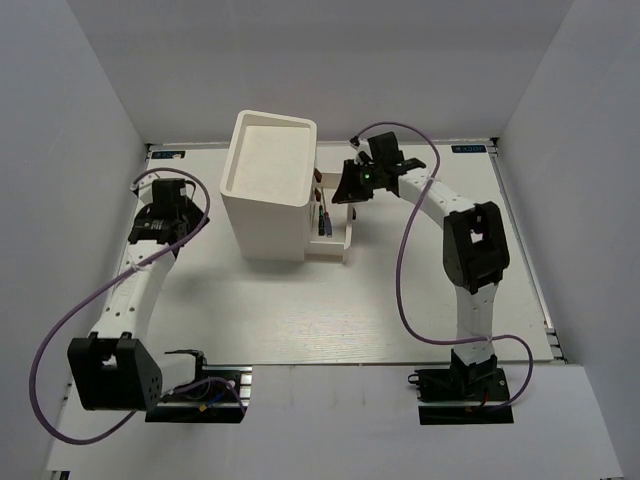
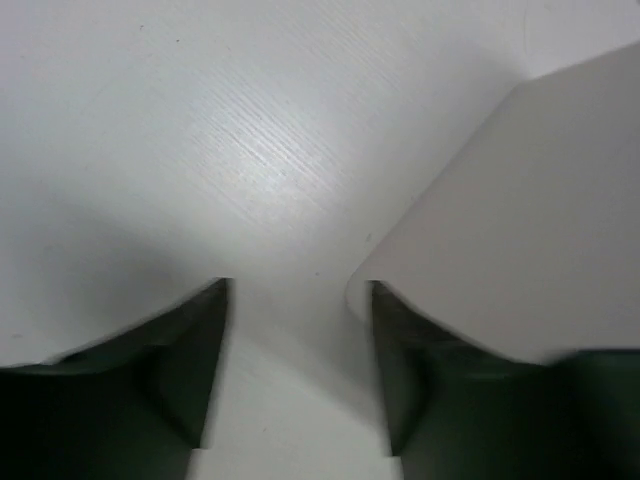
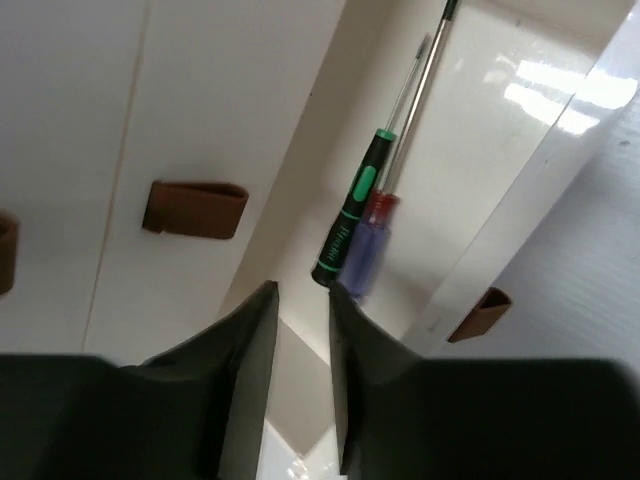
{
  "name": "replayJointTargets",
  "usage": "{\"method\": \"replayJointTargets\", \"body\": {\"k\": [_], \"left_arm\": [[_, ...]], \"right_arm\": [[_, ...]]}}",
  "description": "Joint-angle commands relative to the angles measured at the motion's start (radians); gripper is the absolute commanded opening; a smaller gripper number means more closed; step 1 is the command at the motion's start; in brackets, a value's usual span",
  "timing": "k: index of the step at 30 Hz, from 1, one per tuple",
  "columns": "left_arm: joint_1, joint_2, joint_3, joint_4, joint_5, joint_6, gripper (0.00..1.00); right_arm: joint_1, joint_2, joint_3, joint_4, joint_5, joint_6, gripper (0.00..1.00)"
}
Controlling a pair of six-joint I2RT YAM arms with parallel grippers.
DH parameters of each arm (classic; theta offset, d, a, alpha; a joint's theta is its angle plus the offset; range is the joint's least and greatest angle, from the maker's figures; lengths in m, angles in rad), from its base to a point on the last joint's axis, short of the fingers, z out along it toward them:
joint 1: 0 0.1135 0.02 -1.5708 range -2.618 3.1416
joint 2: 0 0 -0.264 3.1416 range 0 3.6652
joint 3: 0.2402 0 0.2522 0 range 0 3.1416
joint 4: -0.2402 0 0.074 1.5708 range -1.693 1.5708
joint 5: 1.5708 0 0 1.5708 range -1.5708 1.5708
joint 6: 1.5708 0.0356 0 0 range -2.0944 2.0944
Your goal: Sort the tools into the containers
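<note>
The tall white box point(image 1: 268, 178) stands mid-table, with brown knobs point(image 3: 195, 208) on its side. A low drawer point(image 1: 340, 248) is pulled out at its right foot. In it lie a green-and-black screwdriver point(image 3: 350, 225) and a blue-purple one point(image 3: 362, 258), also seen from above point(image 1: 325, 222). My right gripper point(image 3: 302, 300) hovers above the drawer just short of their handles, jaws a narrow gap apart and empty; from above it is at the box's right side point(image 1: 345, 192). My left gripper point(image 2: 300, 300) is open and empty beside the box's corner point(image 2: 520, 200). No pliers are in view.
White enclosure walls close in the table on the left, back and right. A second brown knob point(image 3: 478, 313) shows on the drawer front. Purple cables loop off both arms point(image 1: 405, 270).
</note>
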Motion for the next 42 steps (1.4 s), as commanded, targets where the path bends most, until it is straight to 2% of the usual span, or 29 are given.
{"method": "replayJointTargets", "body": {"k": [1, 2, 4, 5, 7, 8, 13, 16, 21, 25, 30, 33, 42], "left_arm": [[0.042, 0.059, 0.035, 0.082, 0.045, -0.015, 0.53], [0.06, 0.076, 0.035, 0.109, 0.082, -0.015, 0.44], [0.076, 0.133, 0.044, 0.142, 0.126, -0.015, 0.25], [0.076, 0.154, 0.053, 0.157, 0.174, -0.015, 0.22], [0.097, 0.2, 0.069, 0.197, 0.225, 0.008, 0.2], [0.097, 0.242, 0.09, 0.211, 0.273, 0.008, 0.2], [0.097, 0.351, 0.136, 0.292, 0.413, 0.059, 0.32], [0.097, 0.409, 0.171, 0.306, 0.516, 0.071, 0.35], [0.088, 0.423, 0.184, 0.306, 0.535, 0.083, 0.35], [0.088, 0.423, 0.172, 0.306, 0.587, 0.105, 0.36], [0.079, 0.423, 0.143, 0.306, 0.66, 0.126, 0.36], [0.079, 0.423, 0.133, 0.306, 0.686, 0.126, 0.36], [0.07, 0.394, 0.103, 0.295, 0.717, 0.135, 0.35]], "right_arm": [[-0.031, -0.136, 0.014, 0.015, -0.058, -0.017, 0.14], [-0.042, -0.155, -0.016, 0.021, -0.037, -0.026, 0.0], [-0.052, -0.218, -0.067, 0.023, 0.012, -0.115, 0.0], [-0.06, -0.226, -0.082, 0.01, 0.125, -0.167, 0.0], [-0.069, -0.241, -0.124, -0.013, 0.19, -0.216, 0.0], [-0.072, -0.232, -0.127, -0.025, 0.289, -0.289, 0.0], [-0.072, -0.117, -0.031, -0.187, 0.321, -0.342, 0.0], [-0.06, -0.028, 0.018, -0.201, 0.279, -0.342, 0.0], [-0.028, 0.075, 0.089, -0.226, 0.246, -0.341, 0.0], [-0.036, 0.115, 0.125, -0.209, -0.034, -0.296, 0.0], [-0.02, 0.151, 0.138, -0.105, -0.274, -0.223, 0.0], [-0.013, 0.188, 0.18, -0.091, -0.331, -0.197, 0.0], [0.012, 0.276, 0.281, -0.07, -0.373, -0.154, 0.0]]}}
